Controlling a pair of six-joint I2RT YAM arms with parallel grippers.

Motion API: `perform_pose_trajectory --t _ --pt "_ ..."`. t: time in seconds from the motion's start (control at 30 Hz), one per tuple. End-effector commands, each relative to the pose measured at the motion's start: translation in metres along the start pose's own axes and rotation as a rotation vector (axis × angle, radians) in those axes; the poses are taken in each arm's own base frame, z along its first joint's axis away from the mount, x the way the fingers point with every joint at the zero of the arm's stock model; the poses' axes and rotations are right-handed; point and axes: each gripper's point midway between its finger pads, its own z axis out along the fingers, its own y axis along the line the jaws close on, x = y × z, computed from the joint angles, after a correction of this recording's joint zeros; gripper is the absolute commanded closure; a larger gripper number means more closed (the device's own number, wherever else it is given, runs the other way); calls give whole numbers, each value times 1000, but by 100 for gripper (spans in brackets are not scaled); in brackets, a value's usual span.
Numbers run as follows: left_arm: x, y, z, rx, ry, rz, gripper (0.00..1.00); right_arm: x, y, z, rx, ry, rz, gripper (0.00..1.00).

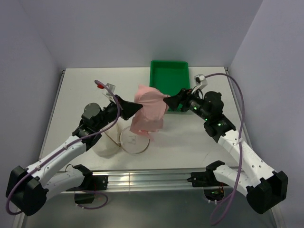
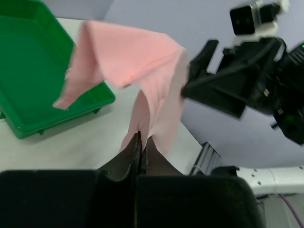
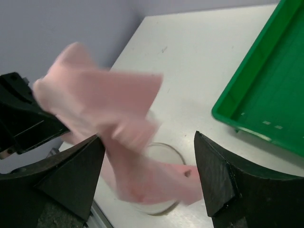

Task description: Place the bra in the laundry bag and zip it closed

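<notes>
Tray: one green tray (image 1: 168, 76) beside my right gripper (image 3: 147, 137), spread wide.
Bag: one laundry bag (image 1: 135, 141) under my left gripper (image 2: 141, 142).
Bra: one bra (image 1: 149, 111) pinched there.

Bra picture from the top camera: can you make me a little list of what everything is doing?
bra: pink, hanging in the air above the table
left gripper: shut, pinching the bra
right gripper: open, at the bra's right edge
laundry bag: white, on the table under the bra
green tray: behind the bra, at the table's far edge
bra in bag: not yet
</notes>
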Motion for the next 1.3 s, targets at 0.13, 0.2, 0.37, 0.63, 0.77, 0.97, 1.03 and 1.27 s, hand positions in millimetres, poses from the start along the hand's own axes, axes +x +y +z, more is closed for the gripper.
perform_pose_trajectory --t 0.13,0.2,0.37,0.63,0.77,0.97,1.03,1.27 --pt "10 -51 -29 220 110 53 100 -23 36 -23 -262 106 -125 18" --pt "11 -56 -32 245 129 55 100 -22 57 -30 -379 122 -140 18" --pt "13 -58 -29 253 143 44 100 -15 87 -54 -562 128 -142 18" --pt "9 -65 -24 261 141 48 100 -27 85 -56 -494 75 -130 18" --pt "9 -68 -28 269 142 53 100 -63 78 -65 -332 -79 -167 18" --pt "8 -83 -29 313 148 63 100 -60 86 -62 -368 -29 -190 18" --pt "8 -88 -28 326 149 67 100 -46 88 -55 -373 22 -184 18" --pt "5 -96 -24 331 137 71 100 -9 95 -43 -391 127 -216 27"
